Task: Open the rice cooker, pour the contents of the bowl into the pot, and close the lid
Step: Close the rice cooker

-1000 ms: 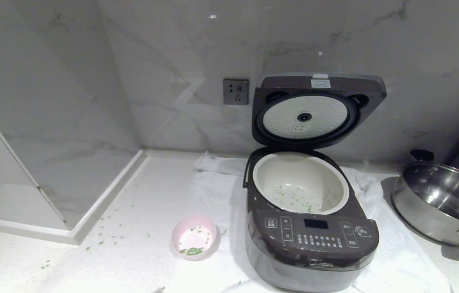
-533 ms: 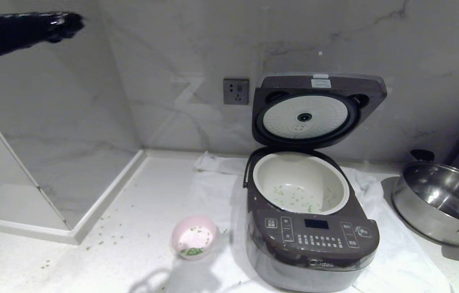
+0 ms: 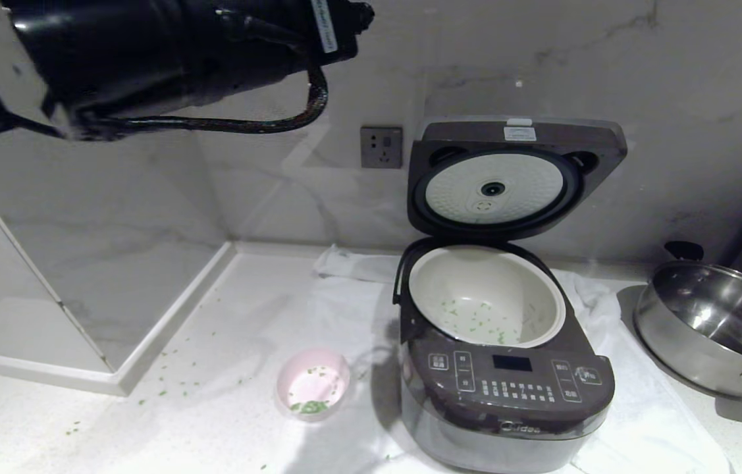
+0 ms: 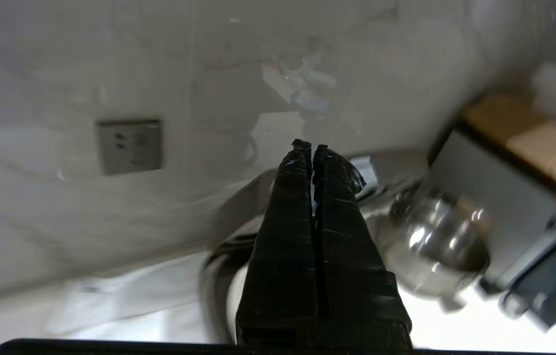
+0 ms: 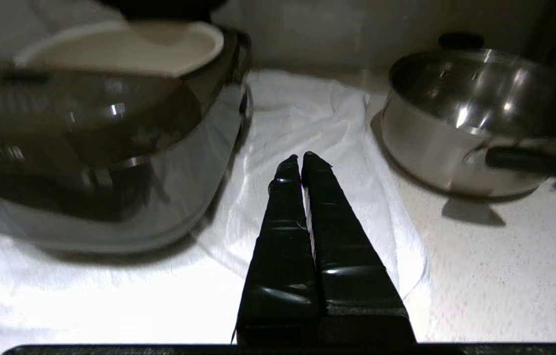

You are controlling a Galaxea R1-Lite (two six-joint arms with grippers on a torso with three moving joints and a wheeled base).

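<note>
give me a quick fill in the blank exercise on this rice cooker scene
1. The dark grey-brown hinged lid of the rice cooker stands ____.
2. The small pale pink bowl sits on the counter to the cooker's ____.
3. The green bits lie inside the round white ____ of the cooker.
4. The left end effector is empty, its fingers ____.

Missing words: open; left; pot; shut

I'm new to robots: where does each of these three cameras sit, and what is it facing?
Head view: high, looking down at the open rice cooker and bowl; left arm crosses above.
Left wrist view: behind the shut left gripper, facing wall and steel pan.
Right wrist view: low, behind the shut right gripper.
All share cooker and pan.
</note>
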